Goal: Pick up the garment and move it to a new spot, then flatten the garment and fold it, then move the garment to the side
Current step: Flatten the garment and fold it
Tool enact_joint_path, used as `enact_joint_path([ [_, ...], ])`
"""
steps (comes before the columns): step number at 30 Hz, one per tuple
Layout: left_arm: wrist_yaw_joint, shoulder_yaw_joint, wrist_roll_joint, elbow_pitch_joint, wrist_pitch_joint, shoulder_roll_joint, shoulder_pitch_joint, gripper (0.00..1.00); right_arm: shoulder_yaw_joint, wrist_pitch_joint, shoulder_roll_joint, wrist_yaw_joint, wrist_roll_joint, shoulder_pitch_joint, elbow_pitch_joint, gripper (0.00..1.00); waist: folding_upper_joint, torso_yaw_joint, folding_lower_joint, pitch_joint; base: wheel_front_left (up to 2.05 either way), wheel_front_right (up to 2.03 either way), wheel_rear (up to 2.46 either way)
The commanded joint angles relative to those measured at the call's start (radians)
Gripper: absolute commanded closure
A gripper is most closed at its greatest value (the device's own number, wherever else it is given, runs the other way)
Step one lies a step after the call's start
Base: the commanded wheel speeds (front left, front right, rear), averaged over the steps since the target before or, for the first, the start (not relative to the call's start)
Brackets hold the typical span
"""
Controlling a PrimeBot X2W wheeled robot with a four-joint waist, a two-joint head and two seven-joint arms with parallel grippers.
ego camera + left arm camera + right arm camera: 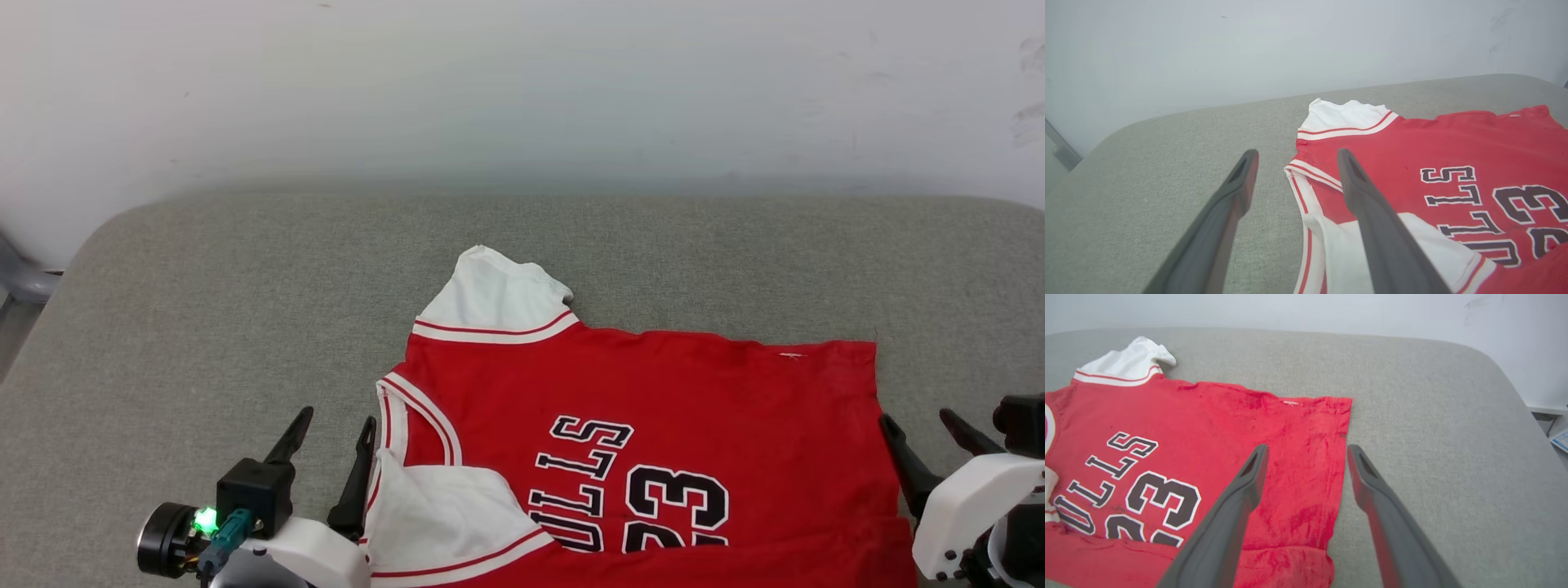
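- The left tool (337,418) stands with its two dark fingers spread apart and nothing between them. It is at the near left of the grey padded worktop (204,310).
- In the left wrist view, the left tool (1297,153) has one finger over bare worktop. The other crosses the white sleeve that is folded onto the chest.
- The right tool (916,418) is likewise spread wide and holds nothing, at the near right.
- Seen from its own wrist, the right tool (1307,448) straddles the hem edge, one finger over red cloth and one over grey. Neither tool touches the cloth.
- The garment (694,392) lies flat, front up, against the worktop's near edge between the two tools.
- Its long axis runs left to right, with the neck toward the left edge and the hem toward the right. The lettering therefore reads sideways.
- The far sleeve points toward the far edge.
- The right wrist view of the garment (1208,412) adds a bunched fold along its near edge that covers the base of the "23". It also takes in the worktop's far right rounded corner.
- The left wrist view of the garment (1433,134) gives the striped neckline close up, along with the far left corner.
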Motion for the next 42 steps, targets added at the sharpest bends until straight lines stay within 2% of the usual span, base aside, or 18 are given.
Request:
enact_joint_path([
  [1, 0.012, 0.011, 0.012, -0.012, -0.033, -0.006, -0.012, 0.00, 0.011, -0.058, -0.002, -0.001, 0.007, -0.016, -0.008, 0.00, -0.0001, -0.002, 0.0000, -0.001, 0.00, 0.00, 0.00],
  [5, 0.013, 0.021, 0.043, -0.042, -0.073, -0.020, -0.020, 0.00, 0.034, -0.198, 0.002, -0.001, -0.010, -0.027, -0.013, 0.00, -0.0001, -0.006, 0.0000, 0.003, 0.00, 0.00, 0.00],
  [12, -0.004, 0.050, 0.061, -0.076, -0.088, -0.046, -0.014, 0.00, 0.042, -0.408, 0.079, -0.001, -0.051, -0.009, 0.007, 0.00, -0.0001, -0.018, 0.0000, 0.025, 0.00, 0.00, 0.00],
  [18, -0.042, 0.069, 0.073, -0.086, -0.088, -0.022, -0.076, 0.00, 0.050, -0.460, 0.115, -0.001, -0.057, -0.040, 0.007, 0.00, -0.0001, -0.059, 0.0000, 0.096, 0.00, 0.00, 0.00],
  [23, -0.118, 0.067, 0.066, -0.057, -0.005, 0.023, -0.225, 0.00, 0.052, -0.476, 0.123, -0.001, -0.063, -0.078, -0.015, 0.00, -0.0001, -0.094, 0.0000, 0.198, 0.00, 0.00, 0.00],
  [24, -0.118, 0.067, 0.066, -0.057, -0.005, 0.023, -0.225, 0.00, 0.052, -0.476, 0.123, -0.001, -0.063, -0.078, -0.015, 0.00, -0.0001, -0.094, 0.0000, 0.198, 0.00, 0.00, 0.00],
  [28, -0.191, 0.055, 0.066, -0.008, 0.116, 0.070, -0.384, 0.00, 0.055, -0.484, 0.130, -0.001, -0.068, -0.114, -0.032, 0.00, -0.0001, -0.125, 0.0000, 0.283, 0.00, 0.00, 0.00],
  [35, -0.310, 0.034, 0.026, 0.110, 0.374, 0.114, -0.668, 0.00, 0.070, -0.512, 0.144, -0.001, -0.075, -0.174, -0.057, 0.00, -0.0001, -0.180, 0.0000, 0.396, 0.00, 0.00, 0.00],
  [42, -0.357, -0.029, -0.022, 0.222, 0.636, 0.146, -0.868, 0.00, 0.084, -0.536, 0.157, -0.001, -0.070, -0.210, -0.067, 0.00, -0.0001, -0.219, 0.0000, 0.475, 0.00, 0.00, 0.00],
])
